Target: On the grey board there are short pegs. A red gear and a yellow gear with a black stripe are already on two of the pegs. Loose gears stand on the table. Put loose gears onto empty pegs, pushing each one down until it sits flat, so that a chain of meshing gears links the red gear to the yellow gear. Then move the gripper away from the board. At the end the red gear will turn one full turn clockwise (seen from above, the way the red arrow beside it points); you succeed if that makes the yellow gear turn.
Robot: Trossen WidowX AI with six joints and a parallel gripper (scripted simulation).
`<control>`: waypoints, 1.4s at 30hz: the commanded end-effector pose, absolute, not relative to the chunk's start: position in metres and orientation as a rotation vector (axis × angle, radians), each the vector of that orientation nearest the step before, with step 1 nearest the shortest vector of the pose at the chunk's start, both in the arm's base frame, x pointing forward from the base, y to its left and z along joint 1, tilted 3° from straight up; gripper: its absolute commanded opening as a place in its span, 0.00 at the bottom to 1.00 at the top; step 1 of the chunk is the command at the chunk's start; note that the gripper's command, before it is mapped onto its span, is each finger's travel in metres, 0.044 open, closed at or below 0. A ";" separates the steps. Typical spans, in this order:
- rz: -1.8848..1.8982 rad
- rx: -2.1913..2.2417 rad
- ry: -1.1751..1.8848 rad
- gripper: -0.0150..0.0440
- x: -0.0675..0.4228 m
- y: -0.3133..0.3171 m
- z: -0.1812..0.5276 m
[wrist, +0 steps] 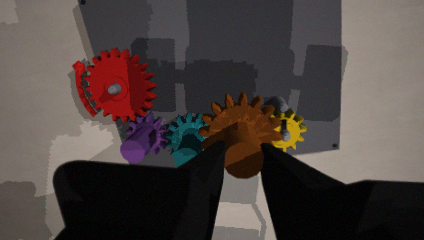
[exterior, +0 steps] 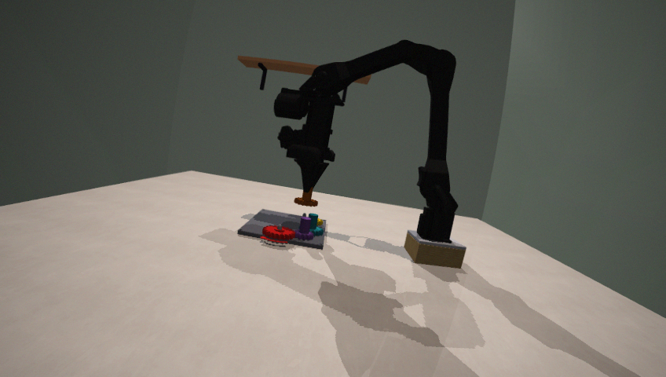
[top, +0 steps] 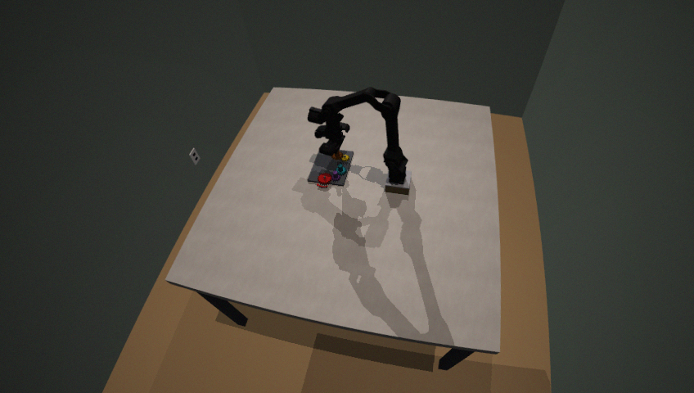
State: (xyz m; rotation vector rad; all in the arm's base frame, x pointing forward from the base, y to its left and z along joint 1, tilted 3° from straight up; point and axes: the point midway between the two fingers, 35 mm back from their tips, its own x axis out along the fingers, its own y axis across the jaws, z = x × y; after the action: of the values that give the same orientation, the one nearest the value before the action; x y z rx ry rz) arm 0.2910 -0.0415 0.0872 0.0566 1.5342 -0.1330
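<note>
The orange gear (top: 336,155) (exterior: 305,201) (wrist: 242,117) hung above the grey board (top: 318,167) (exterior: 254,225) (wrist: 220,30), its handle upright, pinched in your hand (top: 335,150) (exterior: 306,190) (wrist: 242,149). The bare peg (exterior: 304,215) (wrist: 280,103) lay below, toward the counter's (top: 253,243) (exterior: 140,280) (wrist: 380,50) far edge. The teal gear (top: 340,169) (exterior: 317,230) (wrist: 187,131) and yellow gear (top: 345,157) (exterior: 320,222) (wrist: 296,131) seemed to limit your descent; beyond teal stood the purple gear (top: 335,175) (exterior: 305,224) (wrist: 150,132), then red gear (top: 324,179) (exterior: 278,232) (wrist: 120,72).

Matt grey board (top: 316,171) (exterior: 254,225) (wrist: 220,30), smooth pale tabletop (top: 272,233) (exterior: 140,289) (wrist: 380,60), wood-grained base block (top: 396,190) (exterior: 437,256)
</note>
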 end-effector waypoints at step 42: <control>-0.733 0.674 1.400 0.25 0.291 -0.043 0.079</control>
State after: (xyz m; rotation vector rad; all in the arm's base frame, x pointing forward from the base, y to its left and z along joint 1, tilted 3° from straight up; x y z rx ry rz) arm 0.2927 -0.0419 0.0840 0.6984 1.3886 -0.7449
